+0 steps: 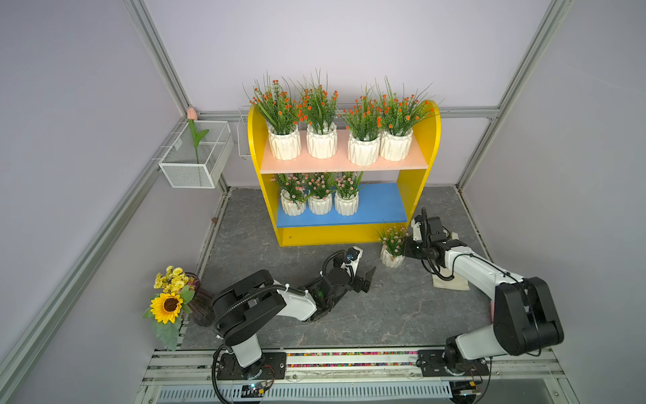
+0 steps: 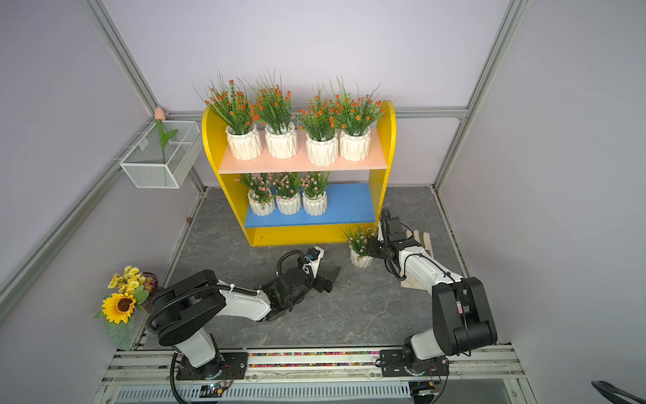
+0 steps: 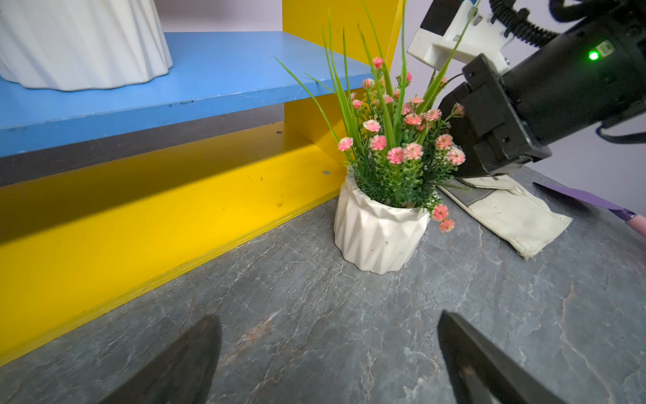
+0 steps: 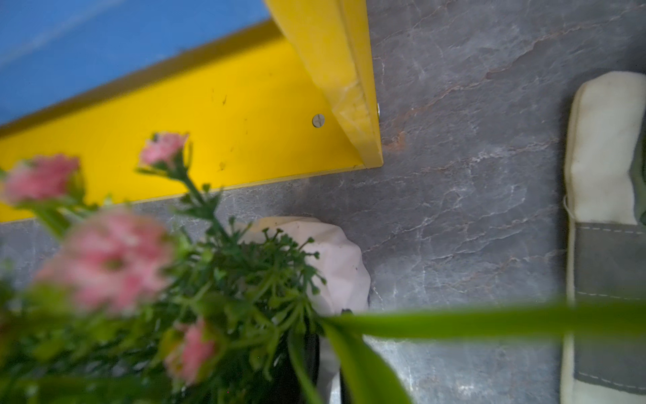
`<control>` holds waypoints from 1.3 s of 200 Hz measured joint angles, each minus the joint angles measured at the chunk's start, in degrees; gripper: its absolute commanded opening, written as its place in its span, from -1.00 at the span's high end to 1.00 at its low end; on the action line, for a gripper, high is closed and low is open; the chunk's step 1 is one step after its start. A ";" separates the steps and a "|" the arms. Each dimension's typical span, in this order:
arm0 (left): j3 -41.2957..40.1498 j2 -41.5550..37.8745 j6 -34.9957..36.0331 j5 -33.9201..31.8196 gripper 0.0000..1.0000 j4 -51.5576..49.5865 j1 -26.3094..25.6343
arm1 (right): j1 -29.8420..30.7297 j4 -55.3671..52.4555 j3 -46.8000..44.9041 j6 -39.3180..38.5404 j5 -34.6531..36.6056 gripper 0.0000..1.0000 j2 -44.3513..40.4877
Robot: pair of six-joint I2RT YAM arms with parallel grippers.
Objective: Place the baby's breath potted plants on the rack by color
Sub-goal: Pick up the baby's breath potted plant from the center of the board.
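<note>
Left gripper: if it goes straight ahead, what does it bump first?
Probably the pink-flowered potted plant beside the rack; the open left gripper points roughly at it.

Yellow rack (image 1: 431, 140), four orange-flowered pots (image 1: 321, 143) on top, three pink-flowered pots (image 1: 320, 204) below, fourth pink pot (image 1: 389, 260) upright beside it

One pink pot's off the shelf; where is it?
In both top views: pink pot on the table at the rack's front corner, right-arm side, beside the right tool.
</note>
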 measured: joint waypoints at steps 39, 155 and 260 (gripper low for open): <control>0.00 0.00 0.20 0.17 -0.99 0.00 0.00 | 0.00 -0.15 0.31 -0.04 -0.31 0.85 0.20; 0.00 2.05 2.69 5.42 -0.99 2.67 -0.57 | -0.02 -7.93 0.96 -1.07 -7.54 0.86 -2.86; 3.19 9.09 5.14 7.48 -0.99 8.24 -2.58 | 2.34 -8.17 0.94 -0.26 -12.07 0.86 -9.55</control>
